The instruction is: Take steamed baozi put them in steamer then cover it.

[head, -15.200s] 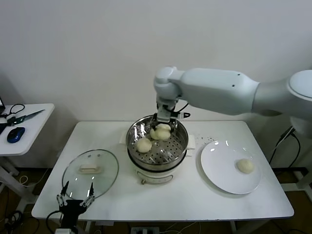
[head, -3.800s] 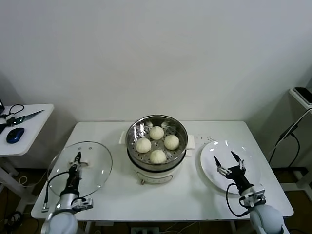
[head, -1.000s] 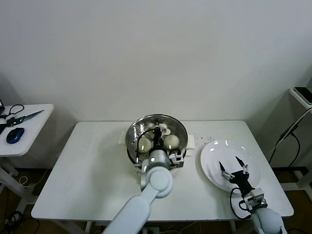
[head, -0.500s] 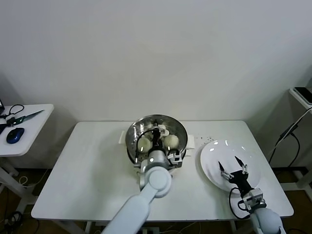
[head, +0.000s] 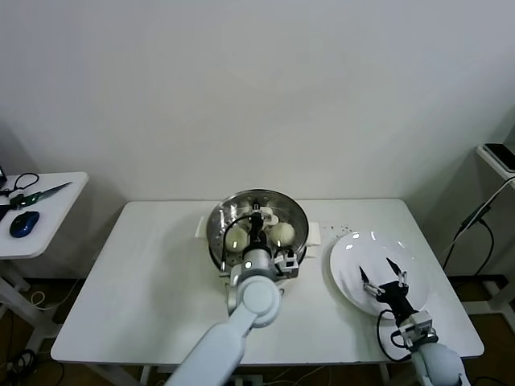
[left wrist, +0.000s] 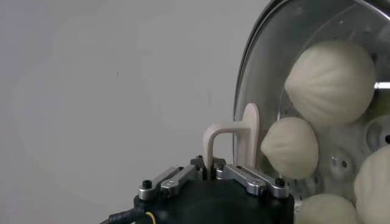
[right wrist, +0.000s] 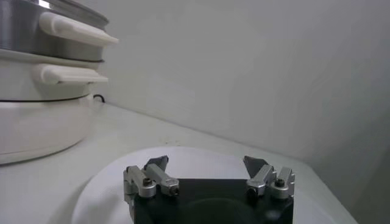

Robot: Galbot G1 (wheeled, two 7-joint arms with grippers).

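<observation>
Glass covers the steamer (head: 259, 233): one clear lid (left wrist: 268, 79) sits on the steel basket on the white table (head: 145, 265), and the left gripper (head: 256, 227) pinches the lid's white handle (left wrist: 234, 137) between its fingers. Four pale buns (left wrist: 332, 73) show through the lid in the left wrist view. One white plate (head: 354, 269) lies beside the pot, and the right gripper (head: 384, 277) hovers over it with fingers spread wide.
</observation>
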